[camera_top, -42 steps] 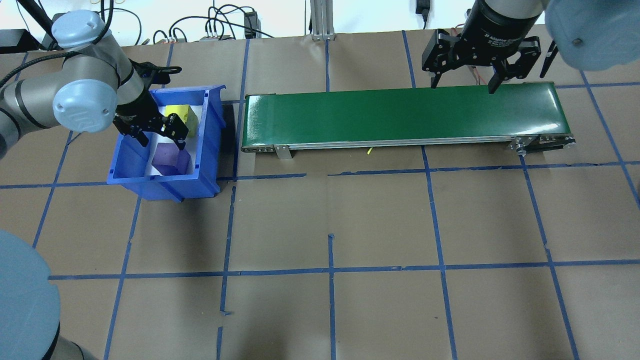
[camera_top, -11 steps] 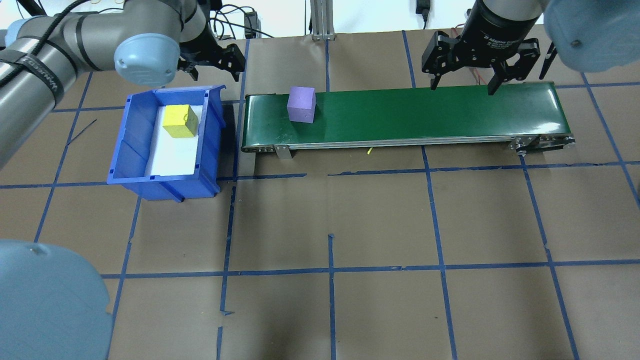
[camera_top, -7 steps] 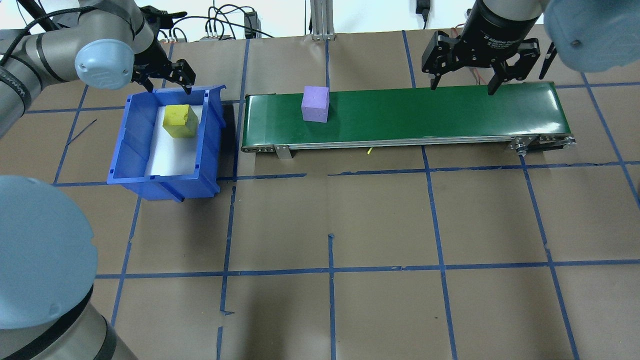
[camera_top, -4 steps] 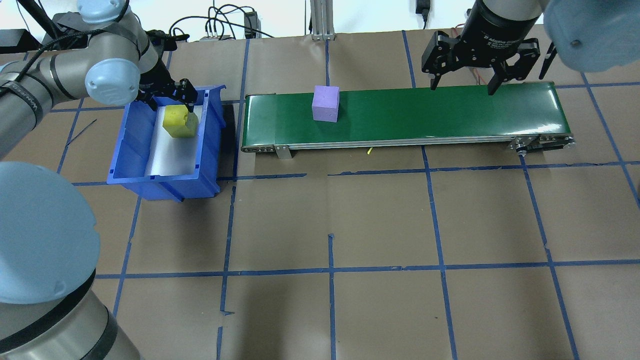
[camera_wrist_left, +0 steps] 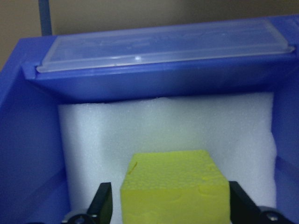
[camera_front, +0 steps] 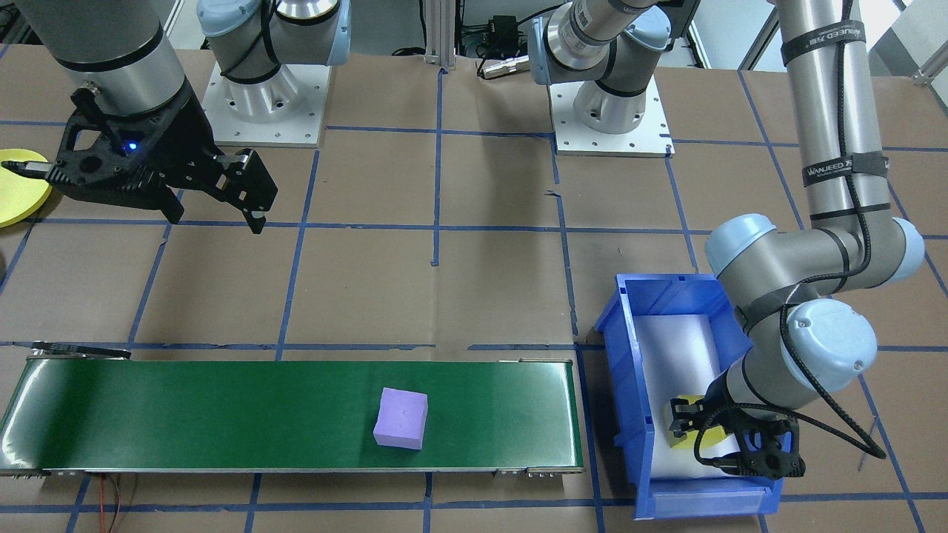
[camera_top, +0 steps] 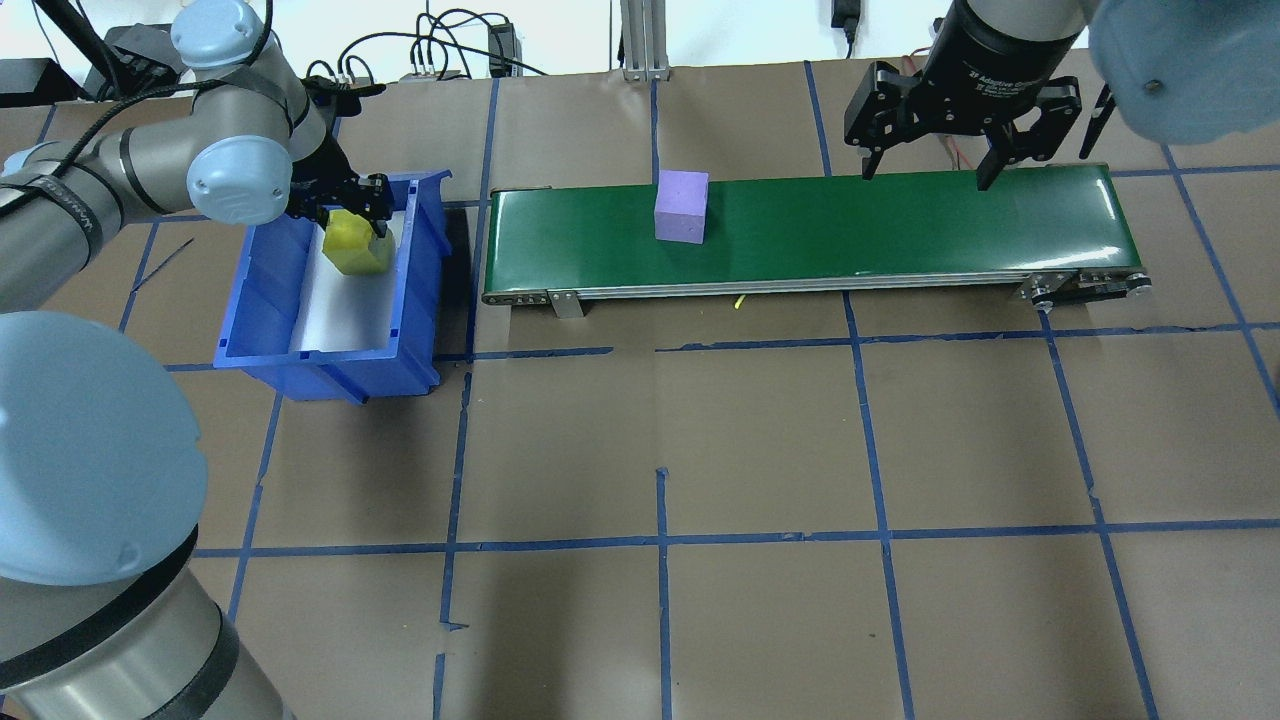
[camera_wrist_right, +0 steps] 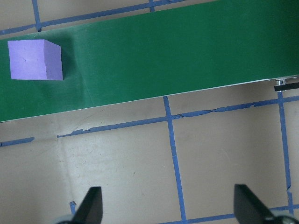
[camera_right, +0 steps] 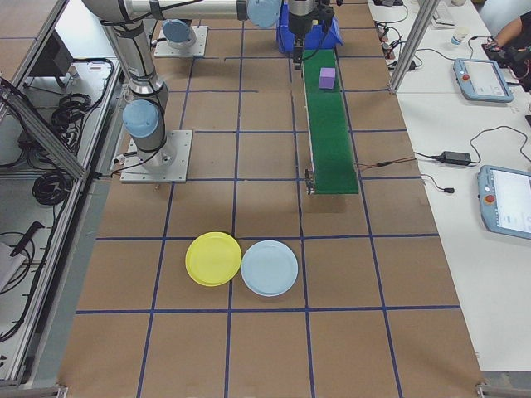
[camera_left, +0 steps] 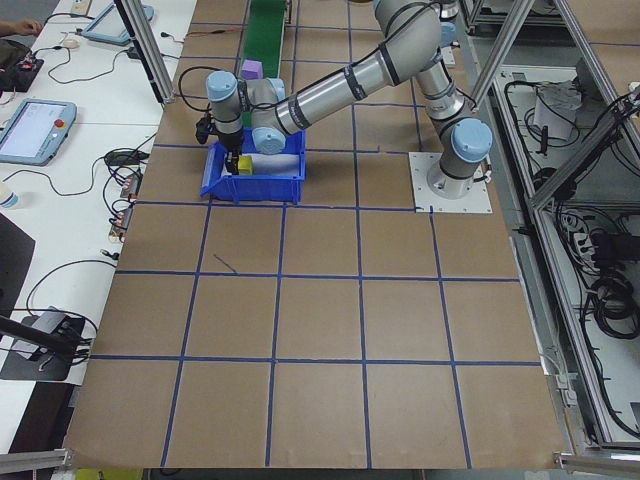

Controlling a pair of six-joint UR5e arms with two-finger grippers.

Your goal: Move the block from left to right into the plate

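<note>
- Where the left gripper (camera_wrist_left: 170, 212) reaches into the blue bin (camera_top: 260, 300), its fingers straddle the yellow block (camera_top: 352, 245), closed on it.
- Right gripper (camera_top: 925, 170): spread wide, empty, above the belt's right end.
- Purple block (camera_top: 681, 206): on the green belt (camera_top: 900, 225), left of centre.
- Yellow-green plate (camera_right: 213, 258): on the desk beyond the belt's right end.

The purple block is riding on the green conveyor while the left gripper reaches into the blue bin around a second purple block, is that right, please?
Not quite: the block in the blue bin is yellow, not purple. The left wrist view shows the left gripper closed with a finger either side of that yellow block. The rest holds: in the overhead view the purple block sits on the green conveyor.
</note>
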